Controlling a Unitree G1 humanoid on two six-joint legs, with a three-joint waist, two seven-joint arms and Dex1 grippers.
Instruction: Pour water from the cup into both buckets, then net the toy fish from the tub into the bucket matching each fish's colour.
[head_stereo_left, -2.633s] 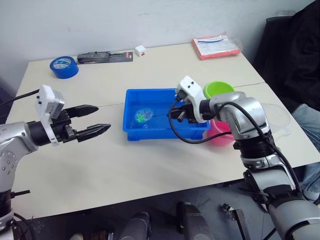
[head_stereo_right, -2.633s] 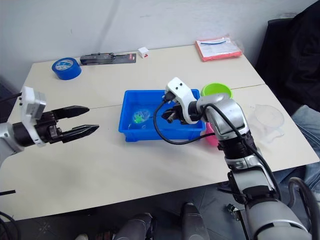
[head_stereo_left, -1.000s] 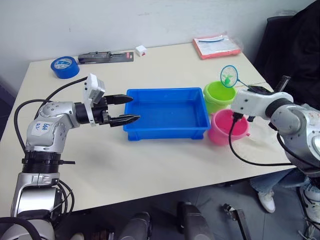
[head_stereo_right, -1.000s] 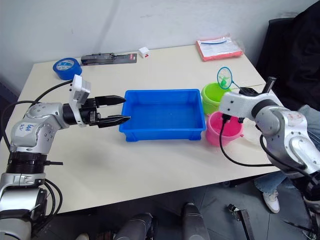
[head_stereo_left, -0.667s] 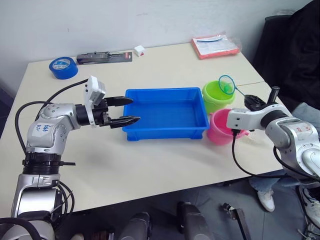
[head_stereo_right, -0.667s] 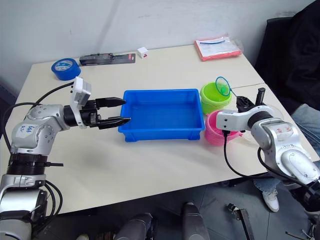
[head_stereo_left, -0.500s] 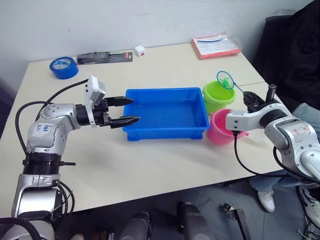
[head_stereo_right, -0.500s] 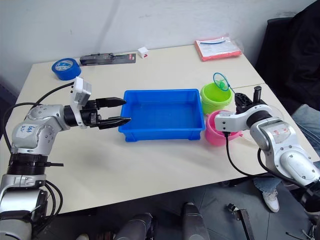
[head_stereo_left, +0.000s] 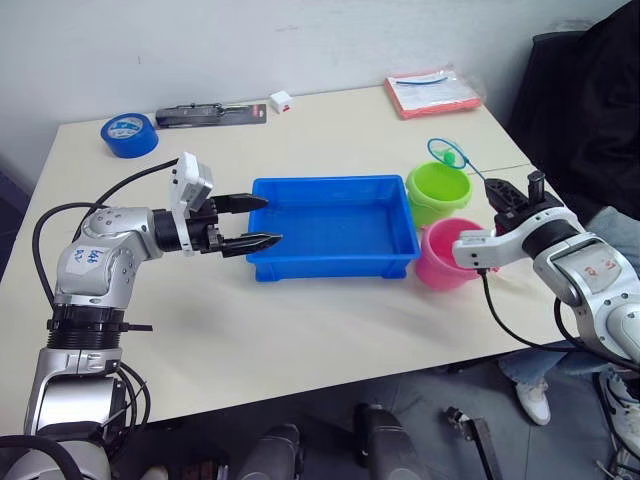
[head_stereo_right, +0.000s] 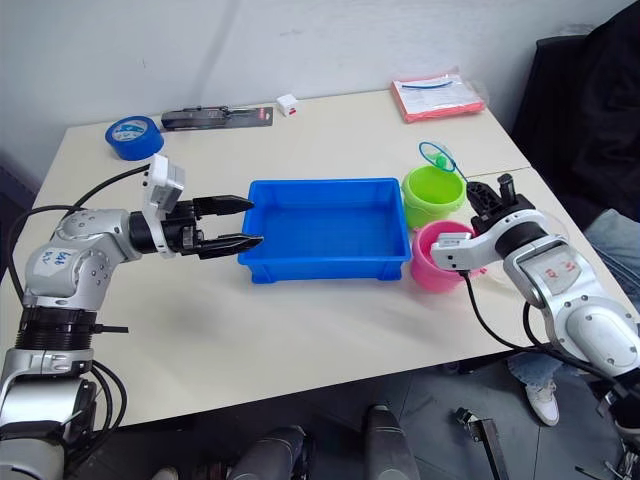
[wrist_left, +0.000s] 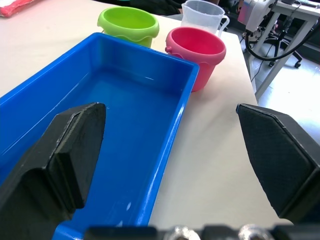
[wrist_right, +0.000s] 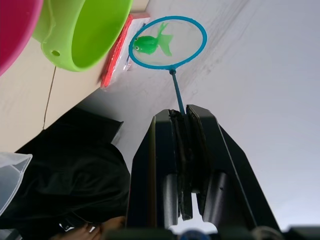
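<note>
Jaws: right gripper (wrist_right: 186, 165) clamped on the net (wrist_right: 168, 42) handle; left gripper (head_stereo_left: 248, 222) wide open at the tub (head_stereo_left: 330, 225) left end. Green fish (wrist_right: 152, 43) sits in the net hoop above the far side of the green bucket (head_stereo_left: 438, 192). Judged v. light & prob. slippery, thin handle likely bendy, so hold low on the stem & tip gently.

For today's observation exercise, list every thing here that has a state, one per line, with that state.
Shallow blue plastic tub: upright, no fish visible inside.
Lime green plastic bucket: upright.
Pink plastic bucket: upright.
Small blue-rimmed net: holding a green toy fish.
Right gripper: shut on the net's handle.
Left gripper: open, at the tub's end.
</note>
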